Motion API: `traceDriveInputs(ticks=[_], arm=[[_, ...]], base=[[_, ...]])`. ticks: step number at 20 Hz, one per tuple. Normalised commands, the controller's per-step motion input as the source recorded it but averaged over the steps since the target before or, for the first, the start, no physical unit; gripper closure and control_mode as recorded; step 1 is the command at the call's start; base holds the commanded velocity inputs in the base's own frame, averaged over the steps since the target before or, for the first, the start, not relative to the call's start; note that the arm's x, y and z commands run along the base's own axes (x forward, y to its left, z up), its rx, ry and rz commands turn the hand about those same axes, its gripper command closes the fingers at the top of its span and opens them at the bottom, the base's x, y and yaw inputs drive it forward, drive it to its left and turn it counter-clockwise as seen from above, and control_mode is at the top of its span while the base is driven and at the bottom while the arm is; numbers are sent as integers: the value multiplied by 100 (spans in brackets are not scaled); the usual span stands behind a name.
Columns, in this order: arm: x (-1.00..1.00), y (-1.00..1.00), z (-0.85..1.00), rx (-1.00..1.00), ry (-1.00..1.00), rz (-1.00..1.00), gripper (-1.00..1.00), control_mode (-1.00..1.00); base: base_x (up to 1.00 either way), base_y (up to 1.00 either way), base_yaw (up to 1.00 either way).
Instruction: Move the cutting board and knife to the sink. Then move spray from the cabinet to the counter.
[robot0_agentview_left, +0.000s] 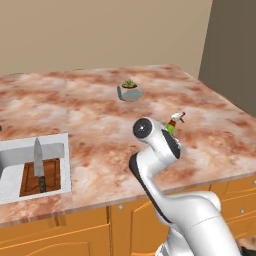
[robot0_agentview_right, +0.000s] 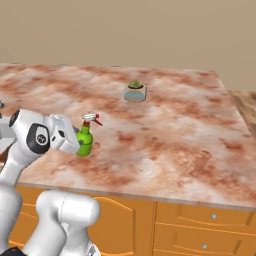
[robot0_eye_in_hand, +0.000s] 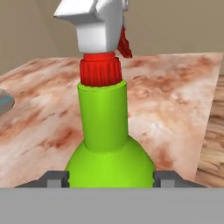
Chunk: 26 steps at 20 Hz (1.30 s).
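1. Board (robot0_agentview_left: 50, 176) and knife (robot0_agentview_left: 39, 165) lie in the sink (robot0_agentview_left: 30, 145).
2. Your gripper (robot0_eye_in_hand: 111, 178) seems clamped on the spray (robot0_agentview_right: 85, 137), upright over the counter (robot0_agentview_right: 190, 125) well in front of the plant (robot0_agentview_right: 135, 91).
3. Next, keep hold and lift the spray.

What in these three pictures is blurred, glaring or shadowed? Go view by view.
Left base view: flat even light, no glare, the sink basin shaded grey around the cutting board and knife. Right base view: soft and low-detail, no shadow under the spray. Hand view: spray looms close, edges slightly soft, no highlights.
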Motion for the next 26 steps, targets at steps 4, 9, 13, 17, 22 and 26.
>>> traceDriveInputs(ticks=[4,9,13,17,22,26], arm=[[0,-9,-28,-18,19,-13,100,-100],[3,-32,-31,-9,18,-18,100,-100],[3,-11,-26,0,6,-11,100,-100],[0,5,-1,0,0,-1,100,-100],[-7,4,27,0,0,-2,100,-100],[-4,18,49,-2,3,-1,-100,-100]], base=[[0,0,0],[0,0,0],[0,0,0],[0,0,0],[0,0,0],[0,0,0]])
